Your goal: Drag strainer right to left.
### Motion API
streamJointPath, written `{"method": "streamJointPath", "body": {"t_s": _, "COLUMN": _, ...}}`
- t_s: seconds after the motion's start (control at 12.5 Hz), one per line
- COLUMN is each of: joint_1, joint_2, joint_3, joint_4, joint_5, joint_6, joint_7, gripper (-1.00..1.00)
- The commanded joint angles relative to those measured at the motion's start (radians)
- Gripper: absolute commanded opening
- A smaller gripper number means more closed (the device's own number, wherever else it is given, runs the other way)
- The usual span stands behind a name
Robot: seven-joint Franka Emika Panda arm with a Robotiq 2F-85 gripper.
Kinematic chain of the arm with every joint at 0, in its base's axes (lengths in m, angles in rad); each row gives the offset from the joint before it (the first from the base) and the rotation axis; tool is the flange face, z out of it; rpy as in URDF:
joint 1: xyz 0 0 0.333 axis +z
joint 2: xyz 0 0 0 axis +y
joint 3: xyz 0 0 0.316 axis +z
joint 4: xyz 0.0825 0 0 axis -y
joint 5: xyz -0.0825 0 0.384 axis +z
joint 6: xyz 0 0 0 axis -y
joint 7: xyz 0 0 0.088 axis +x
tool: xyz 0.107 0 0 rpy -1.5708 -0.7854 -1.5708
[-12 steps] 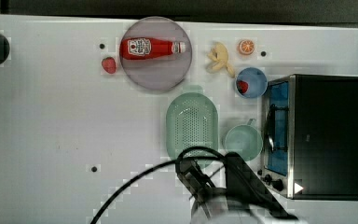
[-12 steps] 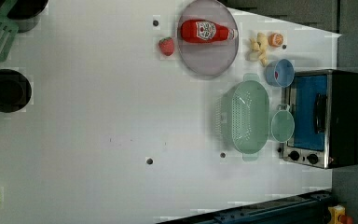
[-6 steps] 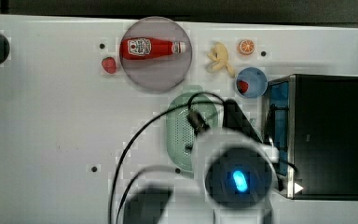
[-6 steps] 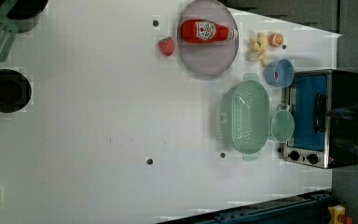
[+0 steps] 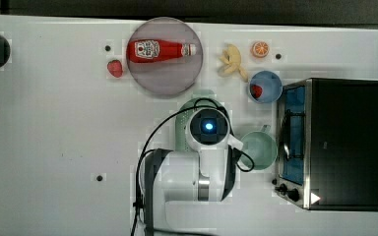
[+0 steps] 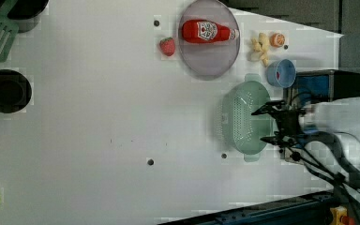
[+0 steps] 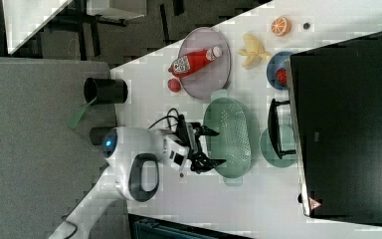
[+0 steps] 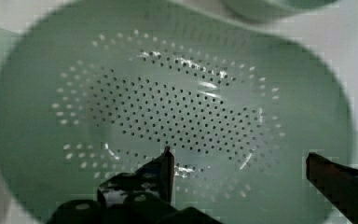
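Black and bare, my fingers [image 8: 165,170] stand spread wide, holding nothing; my gripper [image 6: 266,125] hangs over the strainer [image 6: 243,118], one tip above the perforated floor and the other toward the rim, and I cannot tell whether either touches the plastic.

In the top view the pale green strainer [image 5: 184,128] lies mostly under my wrist, at about six o'clock from the mauve plate [image 5: 165,78] that carries the ketchup bottle [image 5: 158,50]. The mint cup [image 5: 259,149] sits just beside it at three o'clock, with the toaster oven [image 5: 332,142] beyond.

By my judgement the drag has not begun. What remains is to hook the rim and pull the strainer across the bare white table [image 5: 54,128], away from cup and oven.
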Motion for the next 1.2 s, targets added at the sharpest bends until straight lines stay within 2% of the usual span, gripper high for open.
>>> {"method": "streamJointPath", "body": {"t_s": 0.08, "joint_1": -0.007, "joint_2": 0.006, "joint_3": 0.018, "joint_4": 0.001, "joint_5": -0.001, "joint_6": 0.117, "joint_7": 0.172, "gripper": 1.00}}
{"method": "streamJointPath", "body": {"t_s": 0.56, "joint_1": 0.015, "joint_2": 0.171, "joint_3": 0.040, "joint_4": 0.003, "joint_5": 0.006, "joint_6": 0.244, "joint_7": 0.237, "gripper": 1.00}}
{"method": "streamJointPath", "body": {"t_s": 0.72, "joint_1": 0.027, "joint_2": 0.193, "joint_3": 0.053, "joint_4": 0.004, "joint_5": 0.007, "joint_6": 0.255, "joint_7": 0.319, "gripper": 1.00}}
{"method": "streamJointPath", "body": {"t_s": 1.2, "joint_1": 0.052, "joint_2": 0.206, "joint_3": 0.079, "joint_4": 0.005, "joint_5": 0.010, "joint_6": 0.259, "joint_7": 0.337, "gripper": 1.00}}
